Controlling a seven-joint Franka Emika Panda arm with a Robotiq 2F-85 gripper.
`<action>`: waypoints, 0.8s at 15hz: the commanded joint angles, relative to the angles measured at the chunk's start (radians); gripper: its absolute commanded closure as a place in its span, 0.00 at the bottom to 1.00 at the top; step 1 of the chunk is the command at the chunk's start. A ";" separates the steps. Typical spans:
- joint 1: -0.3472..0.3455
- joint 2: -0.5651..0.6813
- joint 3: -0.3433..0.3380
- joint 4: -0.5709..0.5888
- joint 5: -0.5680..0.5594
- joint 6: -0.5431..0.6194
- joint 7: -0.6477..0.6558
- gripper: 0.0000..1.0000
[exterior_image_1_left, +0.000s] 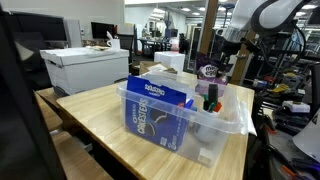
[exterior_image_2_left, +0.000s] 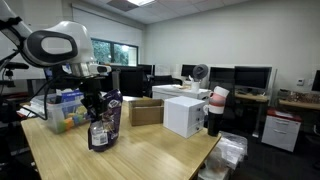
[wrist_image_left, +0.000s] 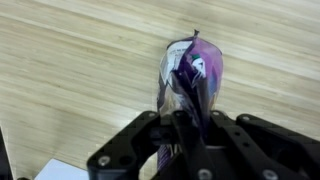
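Pincer (wrist_image_left: 190, 118) clamped tight on purple bag (wrist_image_left: 193, 68).

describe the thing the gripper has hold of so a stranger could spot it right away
On the light wooden table, look beside the clear plastic bin, where the robot's gripper is shut on the top of a small pouch. It is a soft, glossy bag, purple with clear patches, unlike the stiff blue box in the bin and the white box nearby.
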 joint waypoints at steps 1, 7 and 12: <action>-0.046 0.038 0.031 0.000 -0.066 0.060 0.058 0.95; -0.025 0.033 0.018 0.007 -0.008 0.000 0.052 0.46; 0.003 -0.025 0.036 0.016 0.043 -0.071 0.066 0.19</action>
